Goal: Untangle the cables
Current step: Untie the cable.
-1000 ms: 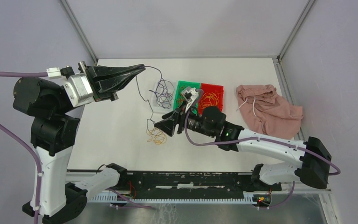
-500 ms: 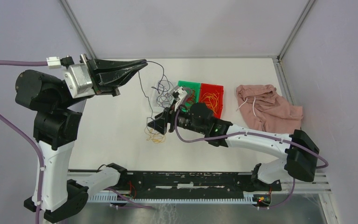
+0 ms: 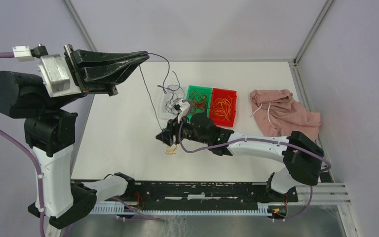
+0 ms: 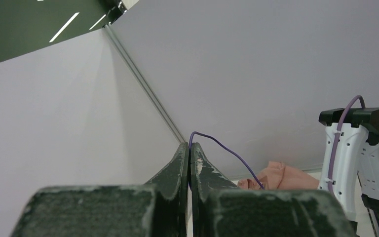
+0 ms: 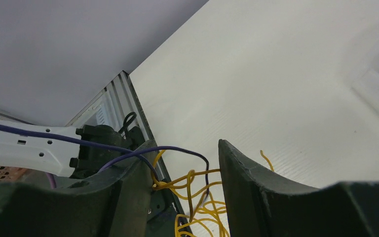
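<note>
My left gripper is raised high over the table's far left and shut on a thin purple cable. The cable hangs from the shut tips down to my right gripper. In the left wrist view the jaws are pressed together with the purple cable arching out of them. My right gripper is open, low over a small yellow cable clump. In the right wrist view the purple cable and yellow cables cross between the spread jaws.
A clear bin with dark cables, a green bin and a red bin with yellow cables stand at the table's middle back. A pink cloth with a white drawstring lies at the right.
My left gripper has risen and swung left, drawing the purple cable up taut. My right gripper has moved left and down over the yellow clump.
</note>
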{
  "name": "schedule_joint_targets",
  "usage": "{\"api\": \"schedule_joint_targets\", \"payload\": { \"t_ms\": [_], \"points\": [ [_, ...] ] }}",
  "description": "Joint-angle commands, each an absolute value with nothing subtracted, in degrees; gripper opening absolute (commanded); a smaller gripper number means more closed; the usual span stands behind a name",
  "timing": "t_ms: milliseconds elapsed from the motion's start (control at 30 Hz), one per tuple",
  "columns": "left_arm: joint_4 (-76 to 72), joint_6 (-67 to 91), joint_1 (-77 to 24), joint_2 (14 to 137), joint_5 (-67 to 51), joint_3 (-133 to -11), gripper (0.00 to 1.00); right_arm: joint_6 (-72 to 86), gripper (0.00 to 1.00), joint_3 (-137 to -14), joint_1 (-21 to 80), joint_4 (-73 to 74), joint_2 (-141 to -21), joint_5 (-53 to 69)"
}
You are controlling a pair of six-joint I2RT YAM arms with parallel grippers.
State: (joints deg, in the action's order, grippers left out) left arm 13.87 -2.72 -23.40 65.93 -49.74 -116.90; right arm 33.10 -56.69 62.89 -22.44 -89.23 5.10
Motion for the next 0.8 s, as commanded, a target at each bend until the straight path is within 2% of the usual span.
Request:
{"api": "schedule_joint_targets", "payload": {
  "t_ms": [0, 267, 600, 767],
  "points": [
    [10.7, 0.3, -23.6, 67.2, -47.3, -123.1, 0.03, 31.8, 0.55, -53.9, 63.0, -25.1, -90.3, 2.9],
    [7.1, -5.3, -23.5, 69.4, -35.9, -129.9, 0.03, 33.0, 0.55, -45.8, 63.1, -28.9, -93.2, 0.7],
    [-2.2, -19.4, -23.5, 71.8, -19.0, -133.6, 0.03, 34.8, 0.62, -35.0, 63.1, -36.4, -93.3, -1.3],
    [0.9, -21.0, -23.5, 72.1, -21.1, -133.5, 0.03, 35.1, 0.61, -33.8, 63.0, -36.5, -93.0, -2.2]
  ]
}}
